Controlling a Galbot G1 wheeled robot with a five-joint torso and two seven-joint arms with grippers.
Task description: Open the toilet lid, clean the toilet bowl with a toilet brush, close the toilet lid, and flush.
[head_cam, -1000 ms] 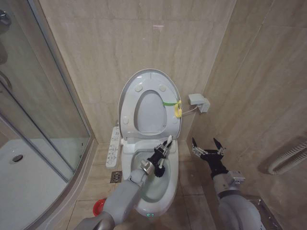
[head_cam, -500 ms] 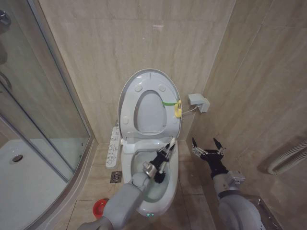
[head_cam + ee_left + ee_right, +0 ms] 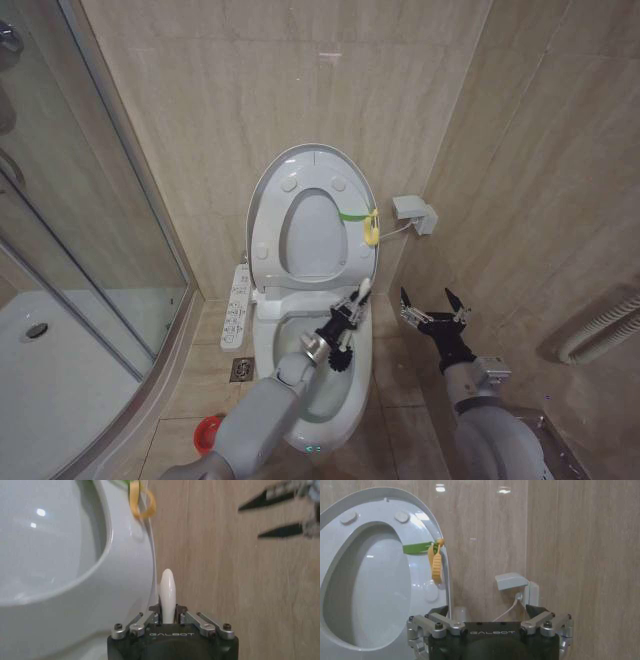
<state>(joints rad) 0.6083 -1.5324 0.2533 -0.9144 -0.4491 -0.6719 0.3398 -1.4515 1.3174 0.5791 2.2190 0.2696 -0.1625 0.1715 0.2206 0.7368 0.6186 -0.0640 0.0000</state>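
The toilet lid [image 3: 312, 163] stands raised against the wall with the seat ring [image 3: 282, 235] up in front of it. A green strap [image 3: 350, 215] and yellow ring [image 3: 371, 228] hang at the lid's right edge [image 3: 422, 513]. My left gripper [image 3: 338, 326] is over the right side of the toilet bowl [image 3: 335, 425], shut on the toilet brush. The brush's white handle [image 3: 362, 292] points up and to the right, and its dark bristle head [image 3: 345, 360] is down inside the bowl. The left wrist view shows the handle [image 3: 167, 587] clamped in that gripper [image 3: 168, 612]. My right gripper [image 3: 427, 300] hangs open beside the toilet.
A white button panel [image 3: 238, 305] runs along the bowl's left side. The red cup holder [image 3: 207, 432] sits on the floor at the front left, near a floor drain [image 3: 242, 370]. A glass shower enclosure [image 3: 90, 250] is on the left. A wall box [image 3: 413, 213] and tiled wall close the right.
My left gripper dipped the brush lower into the bowl, then swung it back up and slightly right. The right arm has not moved.
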